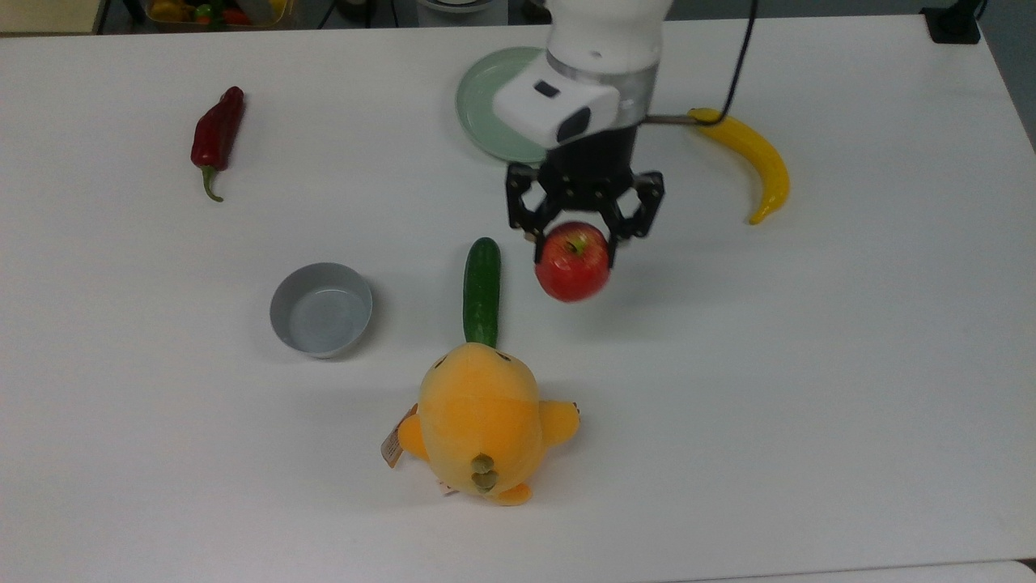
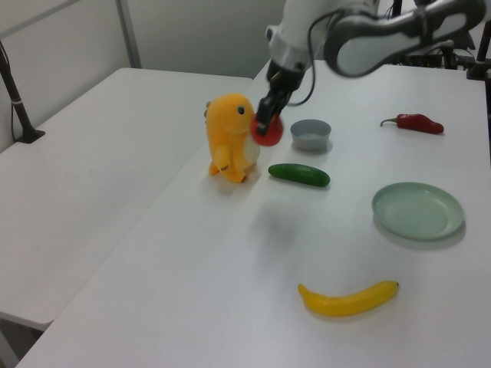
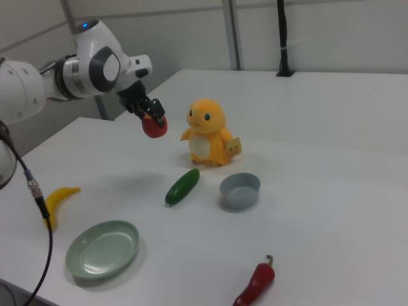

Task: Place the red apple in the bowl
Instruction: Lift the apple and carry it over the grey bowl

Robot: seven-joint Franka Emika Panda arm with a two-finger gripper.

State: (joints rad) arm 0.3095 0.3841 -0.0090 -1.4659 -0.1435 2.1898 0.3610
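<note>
My gripper (image 1: 573, 236) is shut on the red apple (image 1: 572, 265), holding it well above the table. In the top view the apple hangs just right of the cucumber's far end. The same apple (image 2: 269, 133) hangs beside the plush toy's head in the left view, gripper (image 2: 265, 123) on top of it. From the right view the apple (image 3: 154, 126) is high over the table, clamped by the gripper (image 3: 151, 115). The small grey bowl (image 1: 321, 309) stands empty at the top view's left of the cucumber; the bowl (image 2: 311, 135) and bowl (image 3: 240, 190) lie apart from the apple.
A green cucumber (image 1: 481, 291) lies between bowl and apple. An orange plush toy (image 1: 481, 420) sits in front of it. A pale-green plate (image 1: 495, 106) is partly under the arm, a yellow banana (image 1: 755, 160) to its right, a dark-red chili (image 1: 216, 136) far left.
</note>
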